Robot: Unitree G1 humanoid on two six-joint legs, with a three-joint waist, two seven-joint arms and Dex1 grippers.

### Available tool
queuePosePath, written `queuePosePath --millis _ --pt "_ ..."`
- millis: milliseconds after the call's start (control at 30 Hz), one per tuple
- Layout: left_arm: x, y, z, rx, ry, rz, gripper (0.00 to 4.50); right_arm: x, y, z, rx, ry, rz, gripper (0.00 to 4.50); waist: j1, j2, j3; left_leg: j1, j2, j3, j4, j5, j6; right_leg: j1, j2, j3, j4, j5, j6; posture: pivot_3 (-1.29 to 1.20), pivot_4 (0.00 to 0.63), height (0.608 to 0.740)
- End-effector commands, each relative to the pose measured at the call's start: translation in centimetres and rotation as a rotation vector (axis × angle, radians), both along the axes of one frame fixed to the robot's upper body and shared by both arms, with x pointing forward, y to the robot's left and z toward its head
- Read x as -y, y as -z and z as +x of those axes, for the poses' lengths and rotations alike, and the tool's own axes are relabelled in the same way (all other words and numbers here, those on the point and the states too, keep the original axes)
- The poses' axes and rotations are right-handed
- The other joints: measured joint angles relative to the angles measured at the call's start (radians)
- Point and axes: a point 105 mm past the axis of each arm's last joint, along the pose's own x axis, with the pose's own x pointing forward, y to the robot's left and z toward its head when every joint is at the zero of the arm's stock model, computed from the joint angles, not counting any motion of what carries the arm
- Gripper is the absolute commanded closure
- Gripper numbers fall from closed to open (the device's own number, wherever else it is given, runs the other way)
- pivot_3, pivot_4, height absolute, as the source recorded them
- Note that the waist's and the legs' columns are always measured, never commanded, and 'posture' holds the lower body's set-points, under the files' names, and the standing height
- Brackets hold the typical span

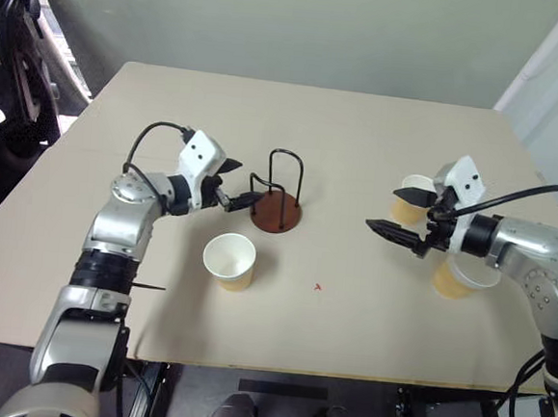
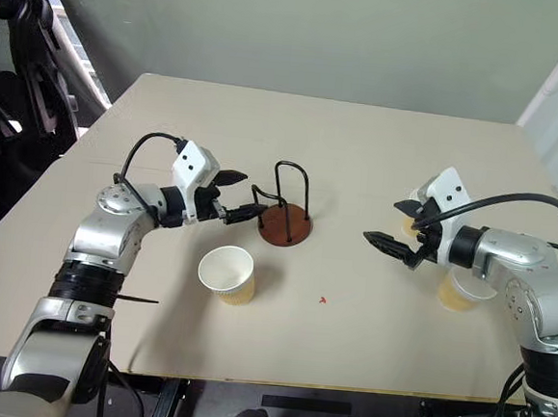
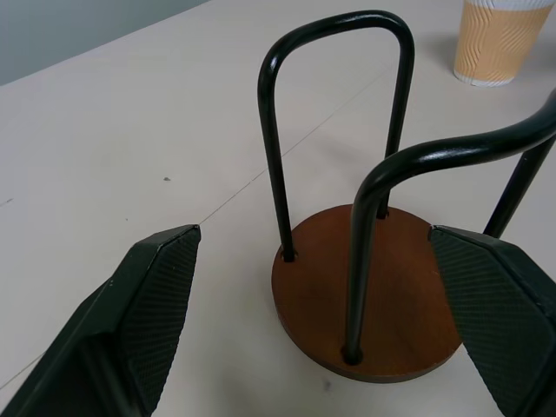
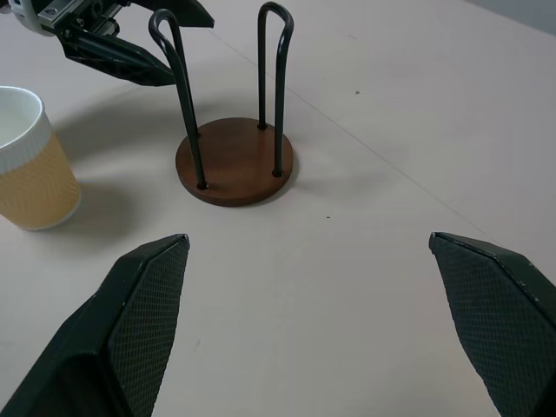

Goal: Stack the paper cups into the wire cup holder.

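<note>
The holder (image 1: 277, 209) stands upright near the middle of the table (image 1: 343, 136), its brown disc base flat on the surface and two black wire loops rising from it. It sits just ahead of the left gripper (image 1: 234, 184), whose fingers are spread wide and empty; one fingertip reaches right up to the nearer loop, though contact cannot be told. In the left wrist view the base (image 3: 369, 295) lies between the two black ribbed pads (image 3: 161, 300), with one loop passing behind the tip of the right pad.

One cup (image 1: 229, 261) stands upright, mouth up, below and just to the inner side of the left gripper, near the table's front edge and apart from the holder. Two more cups are by the right arm: one cup (image 1: 413, 201) stands just behind the right gripper (image 1: 406, 215), partly hidden by its fingers, and another (image 1: 452, 277) stands under the right forearm, nearer the front edge. The right gripper is also wide open and holds nothing, pointing across the table toward the holder, well apart from it; its wrist view looks between its pads (image 4: 148, 308) at the holder and the left gripper beyond it.

The table is a pale beige board, matte, with a small red mark (image 1: 317, 287) between the two arms near the front. Behind it is a plain grey-green wall (image 1: 303, 27); dark equipment (image 1: 15, 62) stands past the left arm, and a white panel (image 1: 551, 66) past the right.
</note>
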Motion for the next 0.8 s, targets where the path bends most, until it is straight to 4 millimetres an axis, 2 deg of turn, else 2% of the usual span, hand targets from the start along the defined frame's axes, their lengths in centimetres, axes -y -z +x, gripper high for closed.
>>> queuePosePath --millis 33,267,533,700,800 --pt "0.2 -1.5 0.2 0.052 0.007 -0.005 0.00 0.4 -1.5 -0.2 0.064 0.014 0.000 0.02 0.000 0.000 0.000 0.000 0.000 0.000 0.000 0.000 0.000 0.000 0.000 0.000 0.000 0.000 0.000 0.00 0.150 0.740" --pt "0.0 -1.1 0.8 0.047 -0.014 0.006 0.00 0.4 -1.4 -0.4 0.056 0.005 -0.004 0.02 0.001 0.000 0.000 0.000 0.000 0.000 0.000 0.000 0.000 0.000 0.000 0.000 0.000 0.000 0.000 0.00 0.150 0.740" --pt "0.3 -0.8 1.0 0.030 0.025 0.010 0.00 -0.1 -1.5 -1.6 0.008 -0.074 -0.001 0.02 0.001 0.000 0.000 0.000 0.000 0.000 0.000 0.000 0.000 0.000 0.000 0.000 0.000 0.000 0.000 0.00 0.150 0.740" --pt "1.1 -0.4 1.5 0.019 0.040 -0.002 0.00 -0.1 -1.5 -1.8 0.010 -0.080 -0.023 0.02 0.003 0.000 0.000 0.000 0.000 0.000 0.000 0.000 0.000 0.000 0.000 0.000 0.000 0.000 0.000 0.00 0.150 0.740" --pt "1.7 0.1 1.5 -0.002 0.062 -0.011 0.64 -0.1 -1.5 -1.8 0.011 -0.078 -0.025 0.00 0.002 0.000 0.000 0.000 0.000 0.000 0.000 0.000 0.000 0.000 0.000 0.000 0.000 0.000 0.000 0.00 0.150 0.740"
